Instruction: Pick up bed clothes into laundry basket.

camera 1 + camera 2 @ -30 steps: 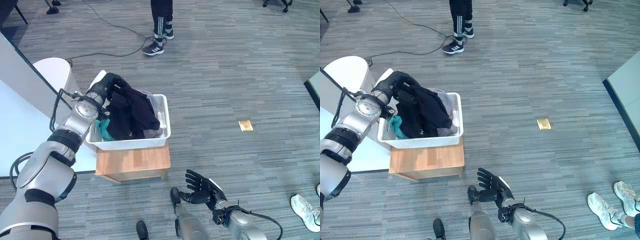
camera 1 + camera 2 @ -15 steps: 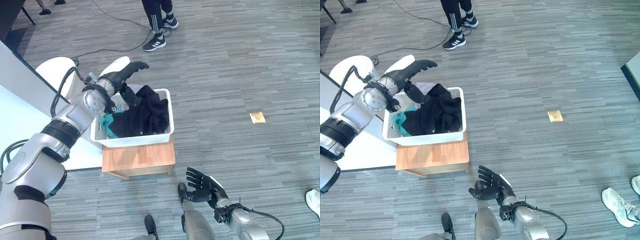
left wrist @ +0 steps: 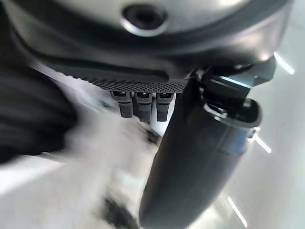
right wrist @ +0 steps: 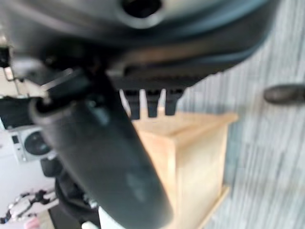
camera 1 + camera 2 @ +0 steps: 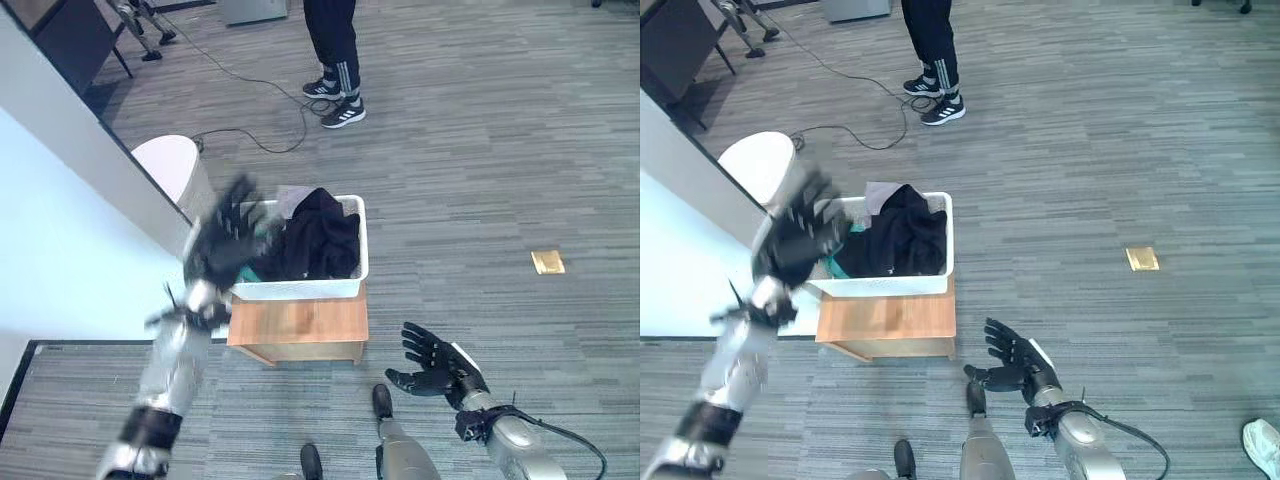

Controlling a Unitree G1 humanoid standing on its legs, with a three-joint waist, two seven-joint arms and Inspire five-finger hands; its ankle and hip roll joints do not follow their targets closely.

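A white laundry basket [image 5: 300, 288] stands on a low wooden stand [image 5: 297, 327]. In it lies a heap of black clothes [image 5: 320, 236] beside a teal piece [image 5: 840, 268] and a pale one [image 5: 880, 193]. My left hand [image 5: 224, 240] is open with its fingers spread, held in the air at the basket's left edge and holding nothing. My right hand [image 5: 437, 364] hangs open low at the right, over the floor in front of the stand.
The white wall [image 5: 60, 240] runs along the left. A round white stool [image 5: 172, 165] stands behind the basket. A person's legs [image 5: 335, 50] and a cable [image 5: 250, 130] are on the floor beyond. A small tan tile [image 5: 548, 262] lies to the right.
My left hand has let go of the black clothes, which now lie in the basket, and pulled back toward me to the basket's left edge. The camera has shifted.
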